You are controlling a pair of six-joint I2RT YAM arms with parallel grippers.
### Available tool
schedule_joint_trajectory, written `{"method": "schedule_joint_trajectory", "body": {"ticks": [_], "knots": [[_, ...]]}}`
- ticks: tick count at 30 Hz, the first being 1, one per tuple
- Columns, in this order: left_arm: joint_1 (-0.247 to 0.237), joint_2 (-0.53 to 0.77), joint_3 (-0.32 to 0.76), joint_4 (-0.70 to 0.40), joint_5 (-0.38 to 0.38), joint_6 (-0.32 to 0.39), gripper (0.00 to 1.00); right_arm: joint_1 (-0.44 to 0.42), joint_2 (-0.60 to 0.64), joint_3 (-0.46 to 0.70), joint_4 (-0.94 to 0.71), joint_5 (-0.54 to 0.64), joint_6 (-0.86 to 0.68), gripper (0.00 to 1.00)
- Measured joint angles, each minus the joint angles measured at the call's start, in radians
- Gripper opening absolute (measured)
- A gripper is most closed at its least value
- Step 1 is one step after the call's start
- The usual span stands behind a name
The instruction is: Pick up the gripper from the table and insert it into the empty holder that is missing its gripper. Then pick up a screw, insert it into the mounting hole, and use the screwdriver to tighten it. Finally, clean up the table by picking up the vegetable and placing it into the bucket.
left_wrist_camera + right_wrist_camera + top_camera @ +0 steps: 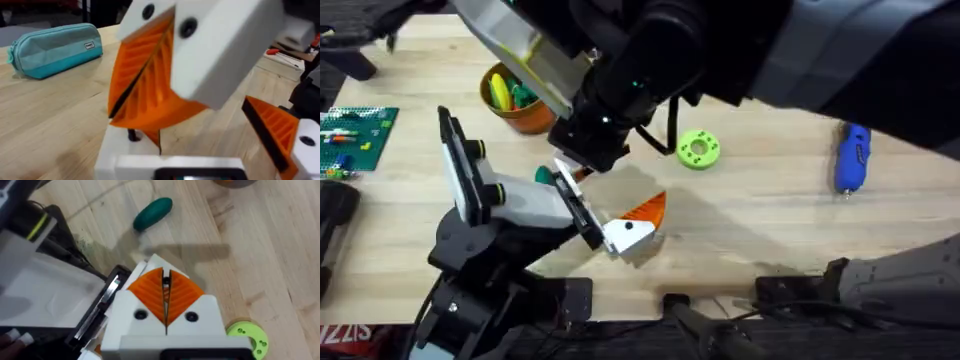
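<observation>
1. The bucket point(520, 105) is seen at the table's point(770, 220) far left, with the green vegetable point(153, 213) lying near it
2. The holder point(575, 210) is found in the middle; only the right gripper's orange pads are pressed together
3. The screwdriver point(852, 158) is laid far right

Light wooden plank table point(770, 215), visible grain, several loose items on top.
Blue cylindrical screwdriver point(852, 158) lying far right; flat lime-green round disc with holes point(698, 149) mid-table; small round orange bucket point(520, 108) upper left, yellow and green bits inside; green building-brick plate point(355, 135) at left edge; teal zip pouch point(52, 49); dark green oval vegetable point(153, 213).
</observation>
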Motion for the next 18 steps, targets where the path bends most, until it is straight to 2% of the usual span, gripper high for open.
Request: {"method": "schedule_joint_trajectory", "body": {"ticks": [18], "knots": [[0.0,0.0,0.0,0.0,0.003,0.003,0.989,0.011,0.004,0.0,0.016,0.0,0.0,0.009]]}}
